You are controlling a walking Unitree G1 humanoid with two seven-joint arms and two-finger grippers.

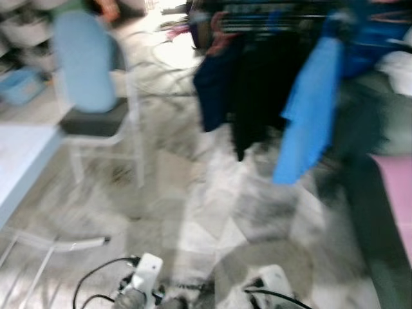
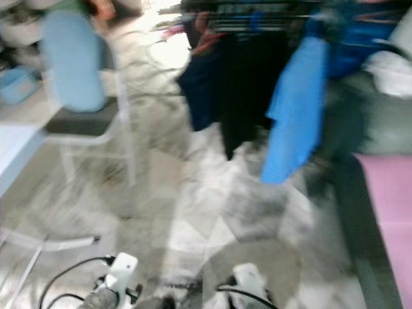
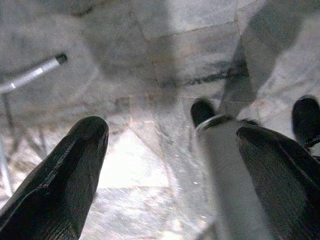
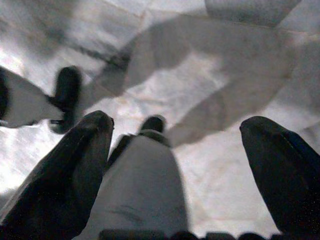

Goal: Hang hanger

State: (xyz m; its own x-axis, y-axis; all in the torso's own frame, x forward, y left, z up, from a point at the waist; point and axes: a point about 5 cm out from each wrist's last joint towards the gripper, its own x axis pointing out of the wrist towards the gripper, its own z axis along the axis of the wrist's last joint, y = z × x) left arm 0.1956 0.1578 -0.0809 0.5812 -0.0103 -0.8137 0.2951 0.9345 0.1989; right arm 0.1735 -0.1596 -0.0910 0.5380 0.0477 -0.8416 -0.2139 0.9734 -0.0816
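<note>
A clothes rail (image 1: 270, 13) crosses the top of the blurred head views, with several hangers on it that I cannot make out singly. From it hang a navy garment (image 1: 215, 84), a black one (image 1: 257, 96) and a bright blue shirt (image 1: 312, 109). My left arm (image 1: 145, 277) and right arm (image 1: 273, 283) hang low at the bottom edge, far from the rail. My left gripper (image 3: 172, 135) is open and holds nothing, pointing at the marble floor. My right gripper (image 4: 180, 125) is open too, over my own leg (image 4: 137, 190).
A white chair (image 1: 96, 125) draped with a pale blue garment (image 1: 84, 61) stands at the left. A white table edge (image 1: 19, 167) lies nearer left, with a white tube (image 1: 71, 244) low beside it. A pink surface (image 1: 396, 193) lies at the right. Cables trail across the floor (image 1: 206, 193).
</note>
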